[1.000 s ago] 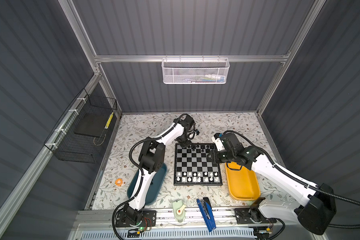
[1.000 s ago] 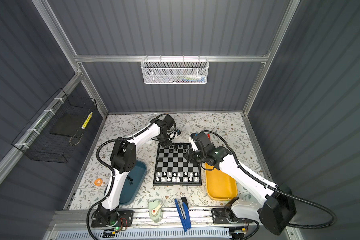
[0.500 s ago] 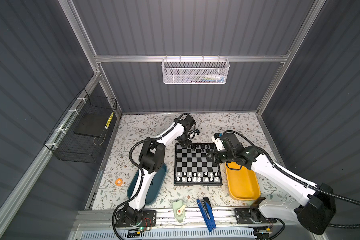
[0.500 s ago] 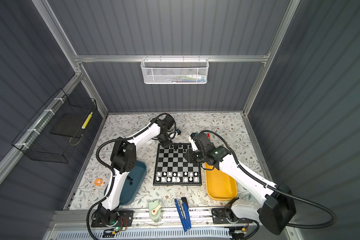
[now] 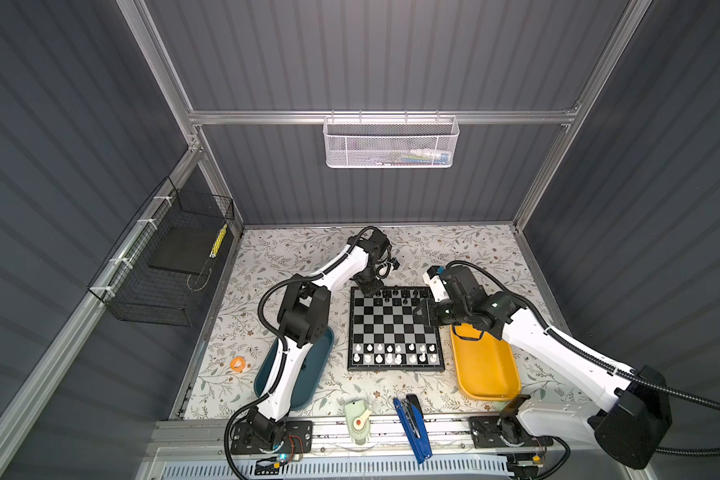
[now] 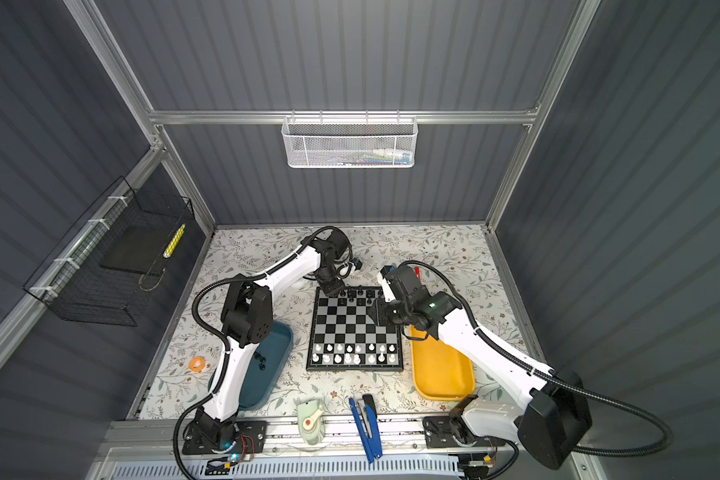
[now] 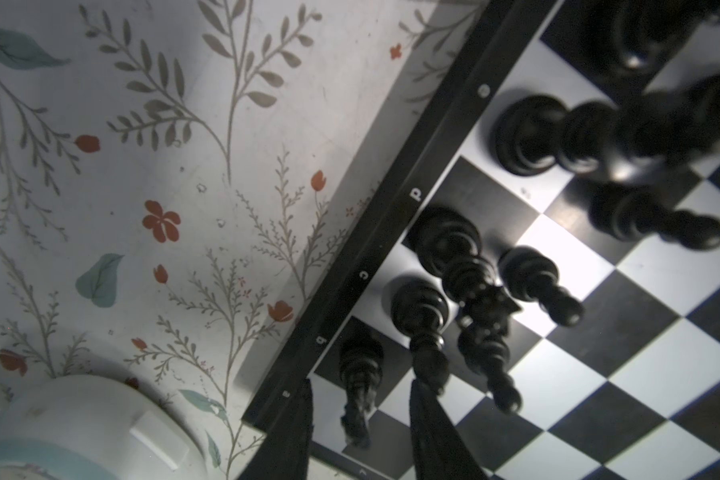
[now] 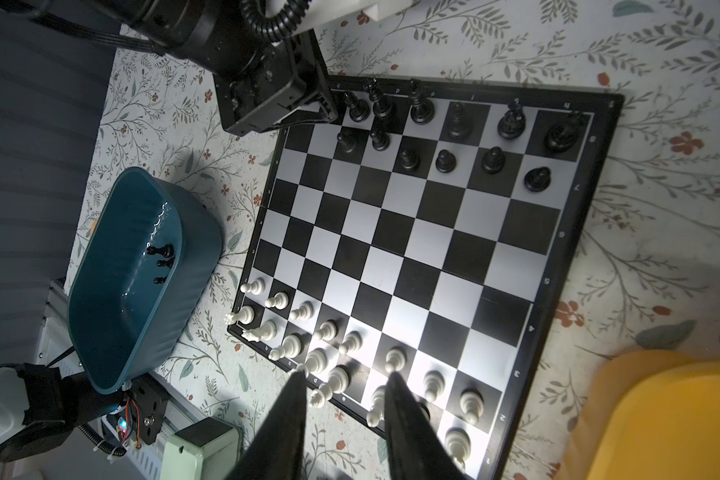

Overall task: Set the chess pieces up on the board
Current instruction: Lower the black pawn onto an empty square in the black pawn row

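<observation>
One black piece (image 7: pixel 360 365) stands untouched within the parted left pincer (image 7: pixel 361 386)

Partly hidden under the left arm (image 5: pixel 292 374): teal tray (image 5: pixel 321 374), at 9 o'clock from the board (image 5: pixel 391 324). Blurred close up: black chess pieces (image 7: pixel 649 133).

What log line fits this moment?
left fingers: open around black plastic chessman | right fingers: open above square chessboard | teal plastic tray: holds black chessmen

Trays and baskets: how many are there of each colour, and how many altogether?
Teal tray: 1
Yellow tray: 1
White basket: 1
Black basket: 1
Total: 4
</observation>
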Tool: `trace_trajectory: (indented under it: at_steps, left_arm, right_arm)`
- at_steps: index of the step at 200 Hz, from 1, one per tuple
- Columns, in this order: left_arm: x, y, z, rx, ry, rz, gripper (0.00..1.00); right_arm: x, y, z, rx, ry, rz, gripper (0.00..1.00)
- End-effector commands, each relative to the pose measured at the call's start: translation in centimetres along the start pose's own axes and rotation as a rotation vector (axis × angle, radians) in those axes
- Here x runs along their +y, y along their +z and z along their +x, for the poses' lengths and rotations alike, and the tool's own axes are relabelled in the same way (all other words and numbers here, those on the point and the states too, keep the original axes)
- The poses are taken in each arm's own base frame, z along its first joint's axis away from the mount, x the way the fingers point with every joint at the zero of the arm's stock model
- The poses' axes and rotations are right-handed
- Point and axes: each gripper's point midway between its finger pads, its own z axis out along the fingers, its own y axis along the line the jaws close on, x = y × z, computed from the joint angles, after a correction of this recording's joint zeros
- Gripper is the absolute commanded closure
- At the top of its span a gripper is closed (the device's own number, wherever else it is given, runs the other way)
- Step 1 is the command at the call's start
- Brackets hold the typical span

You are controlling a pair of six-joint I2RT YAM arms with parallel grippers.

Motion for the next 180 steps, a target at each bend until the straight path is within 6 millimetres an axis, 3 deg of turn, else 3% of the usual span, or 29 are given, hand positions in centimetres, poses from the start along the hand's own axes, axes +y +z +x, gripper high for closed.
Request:
trace_trajectory:
  at_steps: [1,92,180]
  left_arm:
    - [-0.4,-1.2,0.1,0.003,0.021,0.0,0.57]
    - [-0.6,-2.3,0.7,0.001,0.02,-0.009,0.4]
    - [-0.8,-3.3,1.2,0.002,0.015,-0.01,0.33]
  right_arm:
    - [-0.2,0.3,0.3,0.013,-0.017,0.003,0.66]
    - [0.1,-0.2,-0.2,-0.004,-0.034,0.002,0.65]
    - [-0.1,-1.1,-0.6,-0.028,-0.048,0.018,0.64]
